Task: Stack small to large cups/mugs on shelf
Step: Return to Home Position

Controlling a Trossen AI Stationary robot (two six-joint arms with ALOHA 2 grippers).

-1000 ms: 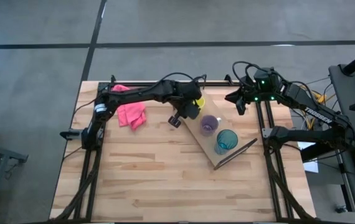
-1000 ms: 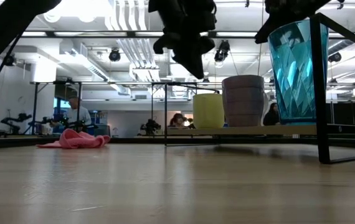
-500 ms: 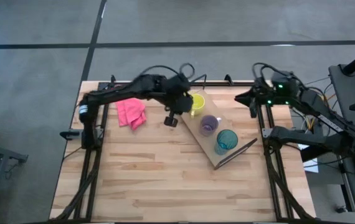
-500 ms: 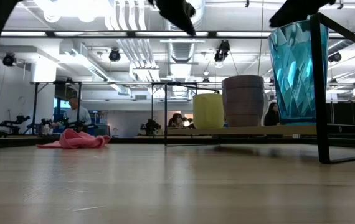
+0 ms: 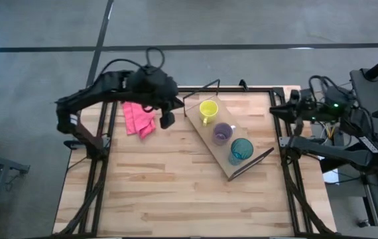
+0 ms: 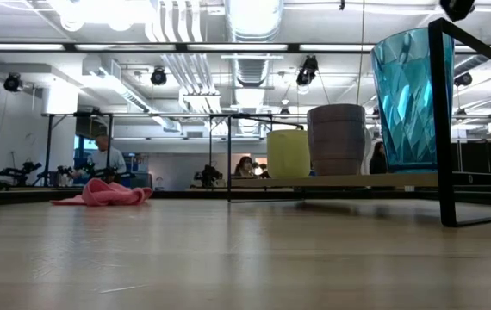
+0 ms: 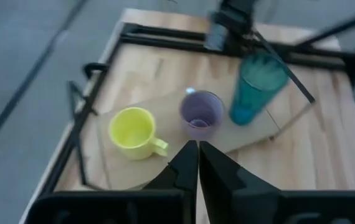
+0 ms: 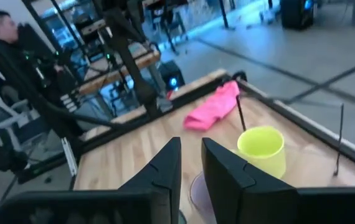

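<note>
- Since all three cups are up on the shelf (image 5: 217,158), the high view is really about where the arms hang. Yellow mug (image 5: 208,109), purple mug (image 5: 223,133) and teal cup (image 5: 241,150) sit in a row, small to large. Its long axis slants from upper centre down toward the right.
- Same view: the left gripper (image 5: 166,121) hangs just left of the shelf's upper end, between it and the pink cloth (image 5: 138,118). That makes it the nearer arm to the yellow mug. The right gripper (image 5: 280,110) sits at the right edge of the table (image 5: 176,199), well apart from the cups.
- Low view: no gripper shows here. You get the row side-on at the right of the frame, all upright on the board, with yellow (image 6: 289,153) farthest, purple (image 6: 336,139) in the middle and teal (image 6: 405,99) closest.
- Left wrist view: the fingers (image 7: 185,169) are pressed together with nothing between them. The cups lie out ahead of the jaws, not touching.
- Right wrist view: these fingers (image 8: 165,171) have a slim gap between them and hold nothing. The yellow mug is ahead of them, with the cloth beyond it.
- My take: the placing looks done, and only parking the arms is left. The row lies ahead of the left jaws, so pulling back away from the shelf end, not along that slanted row, should keep the yellow mug safe.
</note>
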